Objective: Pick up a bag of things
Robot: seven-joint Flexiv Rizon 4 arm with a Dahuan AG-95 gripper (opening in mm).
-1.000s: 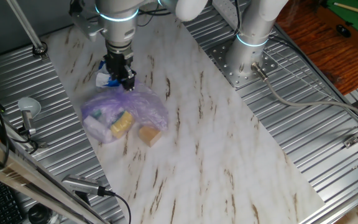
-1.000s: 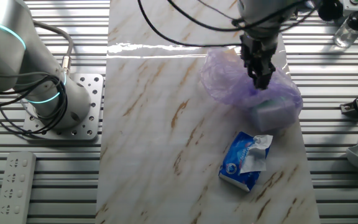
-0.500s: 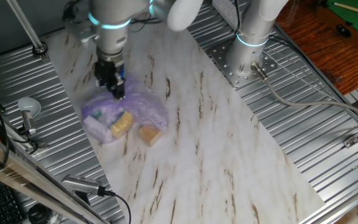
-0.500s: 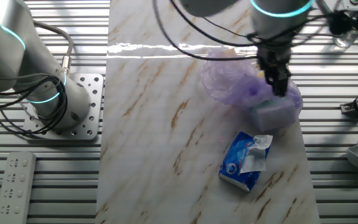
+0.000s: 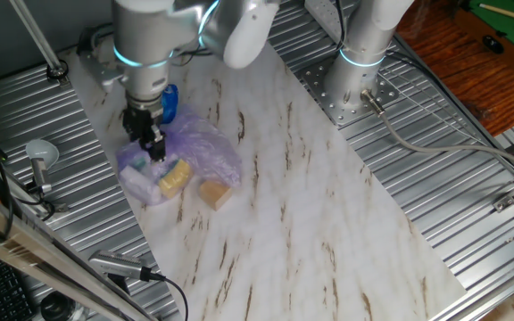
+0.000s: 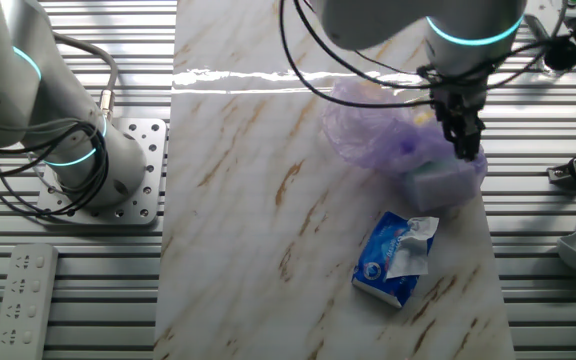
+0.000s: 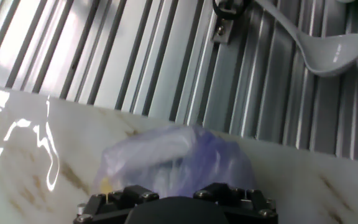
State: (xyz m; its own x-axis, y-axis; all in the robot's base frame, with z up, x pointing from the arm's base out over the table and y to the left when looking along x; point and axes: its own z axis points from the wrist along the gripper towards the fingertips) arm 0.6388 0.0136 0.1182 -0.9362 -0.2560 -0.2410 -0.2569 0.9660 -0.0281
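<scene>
The bag of things (image 5: 190, 156) is a wrinkly pale-purple plastic bag lying on the marble board. A yellow block (image 5: 175, 176) and a whitish item (image 6: 440, 181) show through it. My gripper (image 5: 150, 144) hangs just over the bag's left part, fingers pointing down. In the other fixed view the gripper (image 6: 465, 143) is over the right side of the bag (image 6: 383, 135). The fingers look like one narrow dark shape, and I cannot tell whether they are open or shut. The hand view shows the bag (image 7: 179, 155) right below, with the fingertips showing at the bottom edge.
A tan wooden cube (image 5: 214, 193) lies against the bag's near edge. A blue-and-white packet (image 6: 398, 258) lies on the board beside the bag. A white ladle (image 7: 328, 48) lies on the ribbed metal beyond the board's edge. A second arm's base (image 5: 351, 85) stands nearby.
My gripper has moved from the bag's far edge near the blue packet across to the bag's end by the ladle. The bag has not moved.
</scene>
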